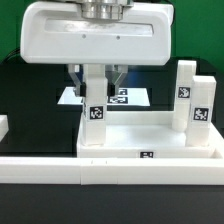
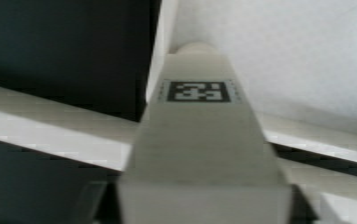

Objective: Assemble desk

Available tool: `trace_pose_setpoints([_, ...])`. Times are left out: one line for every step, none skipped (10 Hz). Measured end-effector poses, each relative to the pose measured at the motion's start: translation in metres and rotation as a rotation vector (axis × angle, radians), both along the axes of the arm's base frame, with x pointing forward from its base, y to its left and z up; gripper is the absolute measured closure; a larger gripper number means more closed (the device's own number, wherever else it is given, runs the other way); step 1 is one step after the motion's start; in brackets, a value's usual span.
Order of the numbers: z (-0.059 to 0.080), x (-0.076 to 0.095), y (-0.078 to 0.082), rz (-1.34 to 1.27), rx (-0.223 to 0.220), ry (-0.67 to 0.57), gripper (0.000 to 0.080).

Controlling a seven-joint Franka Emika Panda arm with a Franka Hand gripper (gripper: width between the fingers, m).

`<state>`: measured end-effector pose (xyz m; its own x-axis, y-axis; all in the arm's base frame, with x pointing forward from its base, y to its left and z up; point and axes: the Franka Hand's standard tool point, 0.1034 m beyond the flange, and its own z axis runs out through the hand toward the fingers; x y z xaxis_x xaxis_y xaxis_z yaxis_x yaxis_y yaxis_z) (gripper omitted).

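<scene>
Two legs already stand upright on the tabletop at the exterior view's right, one at and one at. My gripper is clamped on a third leg, held upright at the tabletop's corner at the exterior view's left; wrist cam shows that leg running straight out between the fingers, tag facing the cam. I judge this is the leg-insertion step: it already stands in the corner socket; next I'd need to twist it to screw it in. Socket itself hidden. Marker board lies behind, border rail in front; neither blocks me.
</scene>
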<state>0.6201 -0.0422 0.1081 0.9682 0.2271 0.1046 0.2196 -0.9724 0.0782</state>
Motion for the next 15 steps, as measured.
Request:
trace_pose_setpoints([0.0,0.0,0.0,-0.009,0.001,0.0,0.0511])
trace_pose_setpoints([0.0,0.0,0.0,-0.022,0.003,0.0,0.0511])
trace_pose_setpoints([0.0,0.0,0.0,-0.022,0.003,0.0,0.0511])
trace_pose_setpoints([0.0,0.0,-0.001,-0.073,0.012,-0.004,0.0511])
trace_pose_setpoints([0.0,0.0,-0.004,-0.177,0.023,-0.009,0.0511])
trace_pose_setpoints([0.0,0.0,-0.004,-0.293,0.042,-0.016,0.0511])
trace_pose_setpoints([0.0,0.0,-0.005,-0.413,0.058,-0.023,0.051])
trace_pose_setpoints([-0.001,0.0,-0.006,-0.519,0.077,-0.032,0.0509])
trace_pose_setpoints([-0.001,-0.001,-0.007,-0.606,0.094,-0.044,0.0509])
trace_pose_setpoints([-0.002,-0.001,-0.008,-0.715,0.111,-0.059,0.0509])
trace_pose_setpoints([-0.002,-0.001,-0.01,-0.814,0.128,-0.062,0.0509])
trace_pose_setpoints([-0.002,-0.002,-0.01,-0.899,0.138,-0.065,0.0509])
trace_pose_setpoints([-0.002,-0.002,-0.012,-1.018,0.156,-0.068,0.0509])
trace_pose_setpoints([-0.002,-0.002,-0.011,-1.125,0.169,-0.072,0.0509])
trace_pose_setpoints([-0.002,-0.002,-0.012,-1.237,0.181,-0.078,0.0509])
